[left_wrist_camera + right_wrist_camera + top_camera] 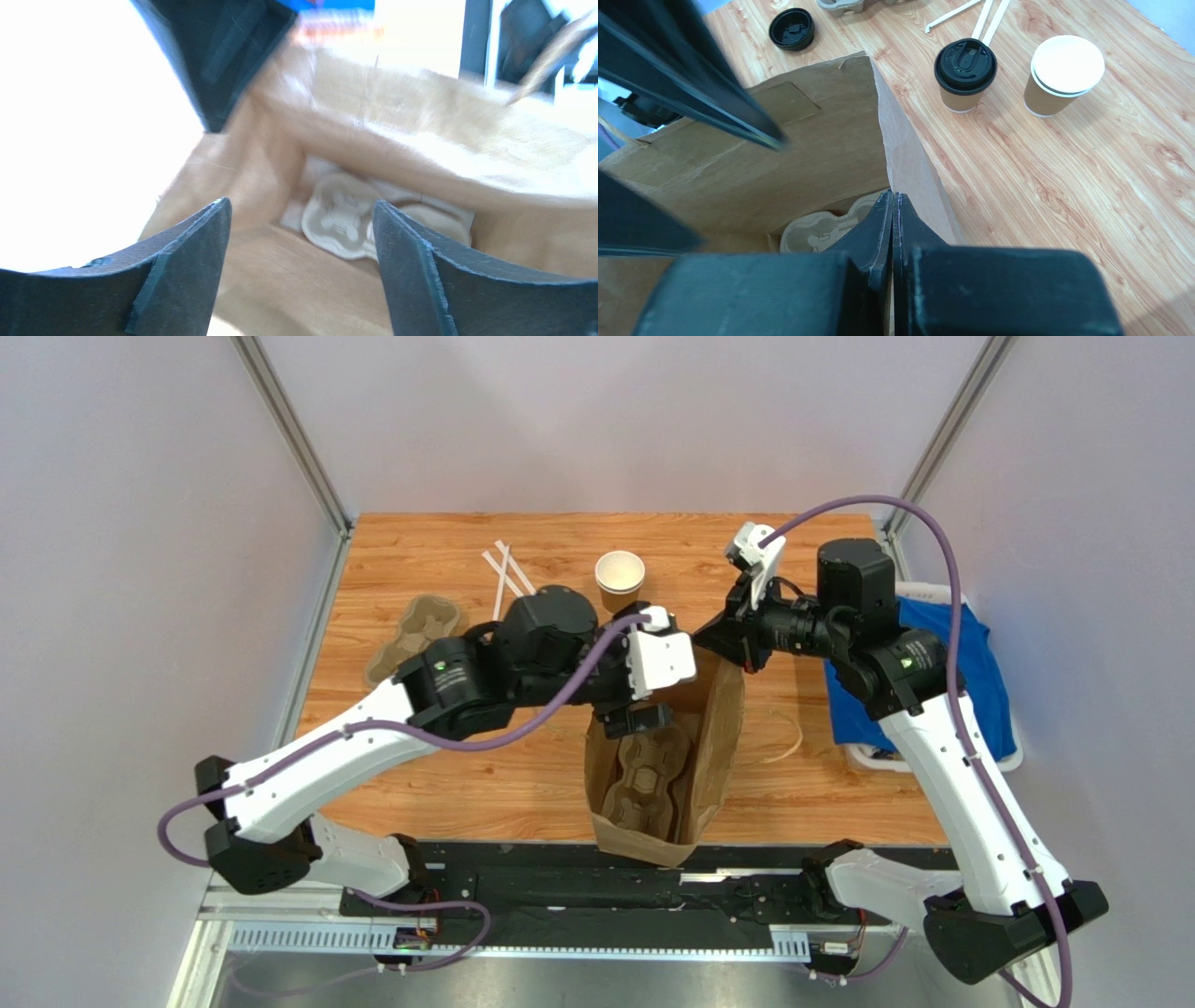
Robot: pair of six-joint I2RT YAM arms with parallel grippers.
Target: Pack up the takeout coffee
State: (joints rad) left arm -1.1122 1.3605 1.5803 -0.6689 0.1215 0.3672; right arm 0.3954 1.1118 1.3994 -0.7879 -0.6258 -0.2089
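The takeout coffee (965, 73), a brown cup with a black lid, stands on the table beyond the bag in the right wrist view; in the top view the left arm hides it. The brown paper bag (701, 756) stands open at the table's near middle with a pulp cup carrier (648, 770) inside, also seen in the left wrist view (340, 220). My left gripper (302, 217) is open and empty, just above the bag's mouth (638, 714). My right gripper (892, 203) is shut on the bag's far rim (730, 637) and holds it up.
A brown cup without a lid (620, 574) stands at the back, next to the coffee (1064, 73). White straws (502, 574), a loose black lid (791, 29) and a second pulp carrier (414, 633) lie at back left. A white bin with blue cloth (940, 672) sits at the right edge.
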